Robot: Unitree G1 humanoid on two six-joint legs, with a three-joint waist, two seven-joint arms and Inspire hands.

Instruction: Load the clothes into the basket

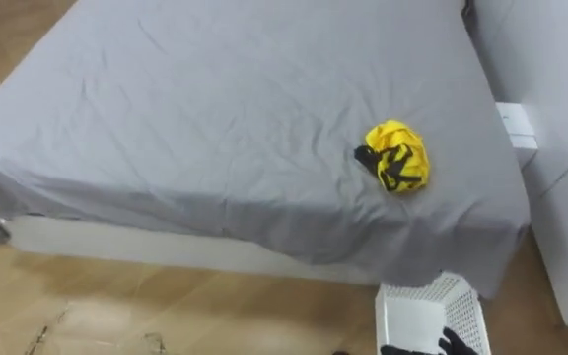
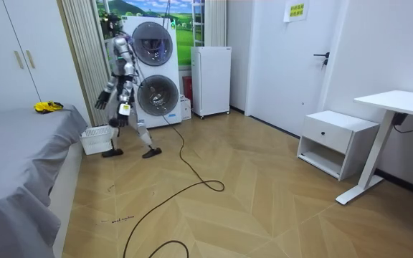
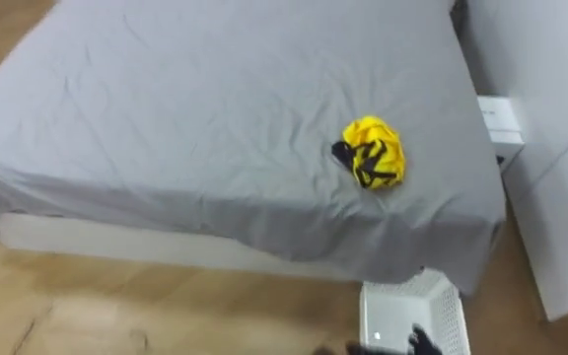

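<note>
a wide bed [image 1: 215,108] under a creased grey sheet lies before the robot. pale wooden floor [image 1: 166,306] runs along its near edge and a white wardrobe [image 1: 560,89] stands past its right edge. a small white box [image 1: 516,122] sits in the gap between bed and wardrobe. in the room view the robot stands by the bed's far corner, facing it. two stacked front-loading washing machines [image 2: 153,72] are right behind it, with a small white fridge [image 2: 210,80] beside those. a low white drawer unit [image 2: 334,140] and a white desk [image 2: 400,102] stand well apart, toward the room view's right.

the yellow garment [image 1: 396,156], bunched into a ball with black markings, lies free on the sheet. it is near the bed's near right corner, a little in from both edges. the white slatted basket [image 1: 464,304] stands on the floor just off that corner, below the hanging sheet. the right hand [image 1: 450,345] is a dark shape at the bottom of the eye views. it is over the basket's near side and well apart from the garment; whether it is spread or closed i cannot tell. the left hand [image 2: 120,120] seems to be the one low by the hip in the room view, too small to read.
</note>
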